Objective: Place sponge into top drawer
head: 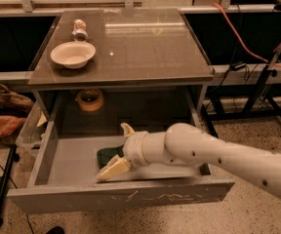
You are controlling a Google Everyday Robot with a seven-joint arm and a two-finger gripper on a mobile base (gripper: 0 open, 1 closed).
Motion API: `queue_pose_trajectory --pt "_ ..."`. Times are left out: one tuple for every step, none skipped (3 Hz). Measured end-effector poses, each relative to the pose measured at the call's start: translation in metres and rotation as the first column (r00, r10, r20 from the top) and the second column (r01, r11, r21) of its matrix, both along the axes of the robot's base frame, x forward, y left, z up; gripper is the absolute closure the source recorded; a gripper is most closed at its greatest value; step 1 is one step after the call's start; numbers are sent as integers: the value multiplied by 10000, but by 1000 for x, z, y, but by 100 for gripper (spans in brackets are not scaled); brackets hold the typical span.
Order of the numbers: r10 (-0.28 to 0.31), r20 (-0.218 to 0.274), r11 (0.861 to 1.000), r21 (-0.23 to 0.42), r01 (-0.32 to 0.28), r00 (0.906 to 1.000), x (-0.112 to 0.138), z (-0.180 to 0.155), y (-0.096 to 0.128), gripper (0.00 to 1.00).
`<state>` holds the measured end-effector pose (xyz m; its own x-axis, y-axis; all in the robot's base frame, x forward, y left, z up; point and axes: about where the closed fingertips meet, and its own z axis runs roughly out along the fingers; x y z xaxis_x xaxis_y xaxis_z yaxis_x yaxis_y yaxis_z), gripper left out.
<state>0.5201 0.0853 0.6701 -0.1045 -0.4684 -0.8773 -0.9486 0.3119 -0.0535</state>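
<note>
One white bowl (72, 54) on table (145, 48), top left; one can (80, 29) lying just behind it. One tape roll (90, 100) in recess under tabletop. One top drawer (121, 200), pulled open. One sponge (106, 155) on drawer floor, green side up. One gripper (120, 150) inside drawer at sponge, two fingers (113, 168) spread apart, lower one overlapping sponge edge; contact unclear. One white arm (218, 155) enters from right.
</note>
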Motion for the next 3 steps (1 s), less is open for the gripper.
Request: queue_pose_trajectory --pt "-23 899 9999 -106 32 9959 -64 38 8 0" --pt "-23 899 9999 -107 33 9959 -64 38 8 0" --pt "-268 937 9981 -530 319 9952 -66 55 -13 0"
